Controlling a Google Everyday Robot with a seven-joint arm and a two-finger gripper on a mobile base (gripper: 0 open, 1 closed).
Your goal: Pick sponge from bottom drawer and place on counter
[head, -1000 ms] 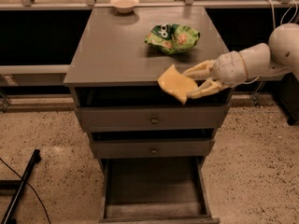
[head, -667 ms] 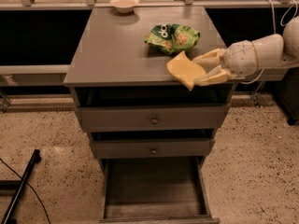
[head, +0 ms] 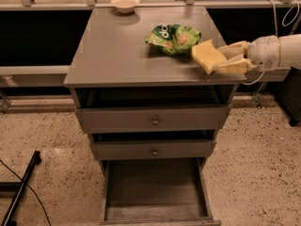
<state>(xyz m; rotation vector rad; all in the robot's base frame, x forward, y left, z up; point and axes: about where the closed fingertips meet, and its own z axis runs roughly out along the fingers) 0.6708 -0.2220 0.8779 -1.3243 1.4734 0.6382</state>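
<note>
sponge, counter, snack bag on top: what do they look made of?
sponge, held in the gripper above the counter near its right front corner: pale-yellow foam, matte, thick block. counter: likely painted wood, flat grey, faint sheen. snack bag: crinkled glossy plastic film.

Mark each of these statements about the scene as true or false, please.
1. The pale-yellow soft sponge lies in the deep grey wooden bottom drawer. False: the end effector grips it over the flat grey counter.
2. The bottom drawer is pulled open. True.
3. A green-and-white crinkled snack bag lies on the counter. True.
4. The small pale round bowl touches the snack bag. False: it stands far back, apart from the bag.
</note>
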